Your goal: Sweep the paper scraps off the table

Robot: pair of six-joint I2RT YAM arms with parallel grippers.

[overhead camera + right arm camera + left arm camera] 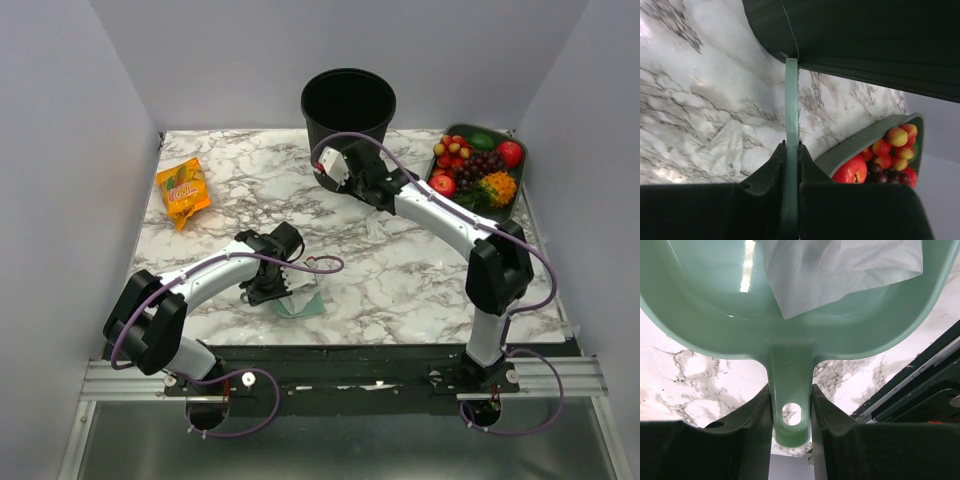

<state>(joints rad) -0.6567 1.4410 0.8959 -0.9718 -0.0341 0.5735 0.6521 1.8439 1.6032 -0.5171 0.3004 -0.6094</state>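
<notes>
No red paper scraps show in any view. A white crumpled piece of paper [378, 228] lies on the marble table [420, 290], right of centre; it also shows in the right wrist view [725, 145]. Another white piece [840, 270] lies inside the teal dustpan [790, 330]. My left gripper [791, 405] is shut on the dustpan's handle, and the dustpan [300, 303] sits near the table's front edge. My right gripper [791, 150] is shut on a thin teal brush handle [791, 100], and it is held up beside the black bucket [348, 105].
The black bucket [865, 40] stands at the back centre. A dark tray [524, 175] of fruit is at the back right, its rim in the right wrist view [855, 145]. An orange snack packet [183, 192] lies at the back left.
</notes>
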